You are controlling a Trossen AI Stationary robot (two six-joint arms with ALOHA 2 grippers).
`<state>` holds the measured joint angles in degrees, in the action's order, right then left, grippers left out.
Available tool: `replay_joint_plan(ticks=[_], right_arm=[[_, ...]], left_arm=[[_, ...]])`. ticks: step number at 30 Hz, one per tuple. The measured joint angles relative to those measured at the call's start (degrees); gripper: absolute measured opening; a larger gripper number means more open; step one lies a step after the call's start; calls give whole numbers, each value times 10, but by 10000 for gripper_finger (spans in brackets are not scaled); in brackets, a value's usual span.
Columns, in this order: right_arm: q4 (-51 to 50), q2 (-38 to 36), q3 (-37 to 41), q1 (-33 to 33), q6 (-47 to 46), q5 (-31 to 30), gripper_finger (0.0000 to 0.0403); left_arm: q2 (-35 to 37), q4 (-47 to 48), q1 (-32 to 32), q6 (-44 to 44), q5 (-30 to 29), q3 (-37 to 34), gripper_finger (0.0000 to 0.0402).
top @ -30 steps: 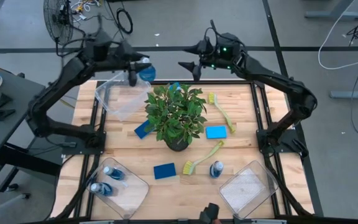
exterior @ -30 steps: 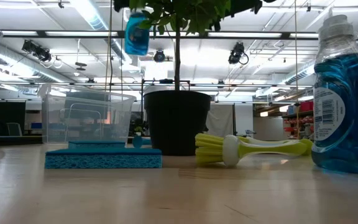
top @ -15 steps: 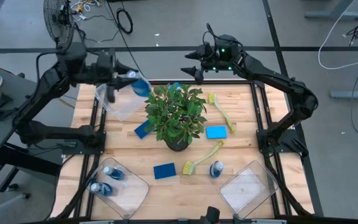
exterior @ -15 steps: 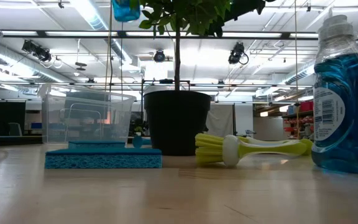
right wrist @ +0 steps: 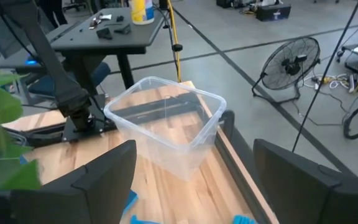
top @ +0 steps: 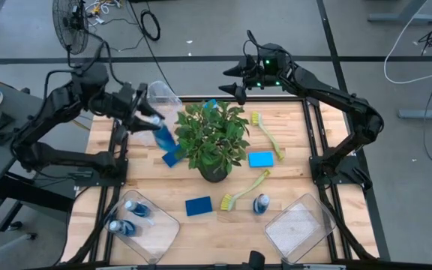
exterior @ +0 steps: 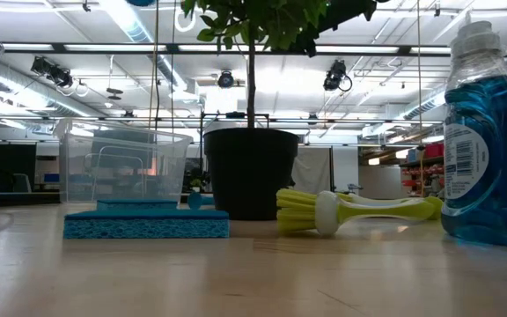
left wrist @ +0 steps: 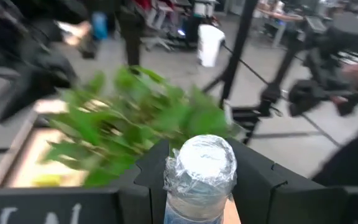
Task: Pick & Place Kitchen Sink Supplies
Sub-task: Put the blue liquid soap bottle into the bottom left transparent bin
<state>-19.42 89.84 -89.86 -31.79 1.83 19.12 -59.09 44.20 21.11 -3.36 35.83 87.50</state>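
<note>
Since a second ago the held bottle (top: pixel 163 137) has been carried from above the far-left clear bin (top: pixel 158 99) toward the near side, and now hangs just left of the potted plant (top: pixel 212 139), above the wooden tabletop (top: pixel 291 169). The left gripper (top: pixel 145 118) is closed on this blue bottle; in the left wrist view its pale cap (left wrist: pixel 199 163) is seen clamped between the two dark fingers (left wrist: pixel 263 186), plant leaves blurred behind. In the low view the bottle has risen out of sight (only a blue sliver remains at the top edge).

The right gripper (top: pixel 235 81) is held over the far edge of the table, jaws spread wide, nothing between them; the far-left bin is seen past its fingers (right wrist: pixel 98 180) in the right wrist view.

Supplies on the table:
- One sponge (top: pixel 260 159) lies right of the plant, another (top: pixel 198 206) in front of it, a third (top: pixel 172 156) is partly covered by leaves at the left.
- A dish brush (top: pixel 268 136) lies far right of the plant; a second brush (top: pixel 245 190) lies near-right of the pot.
- A standing bottle (top: pixel 261 203) is just beside the second brush's head end.
- Two bottles (top: pixel 128 217) stand in the near-left bin (top: pixel 163 225).
- The near-right bin (top: pixel 298 229) holds nothing visible.
</note>
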Motion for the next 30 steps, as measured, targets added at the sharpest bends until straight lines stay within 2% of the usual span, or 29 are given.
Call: replay_joint_plan(ticks=[9, 18, 30], right_arm=[[0, 0, 0, 0, 1, 0, 322], [0, 0, 0, 0, -24, -1, 322], [-6, 0, 0, 0, -45, -1, 322]], left_arm=[[-1, 35, -121, 34, 28, 0, 139], [-3, 27, -244, 72, 16, 0, 139], [-44, 2, -400, 86, 15, 0, 138]])
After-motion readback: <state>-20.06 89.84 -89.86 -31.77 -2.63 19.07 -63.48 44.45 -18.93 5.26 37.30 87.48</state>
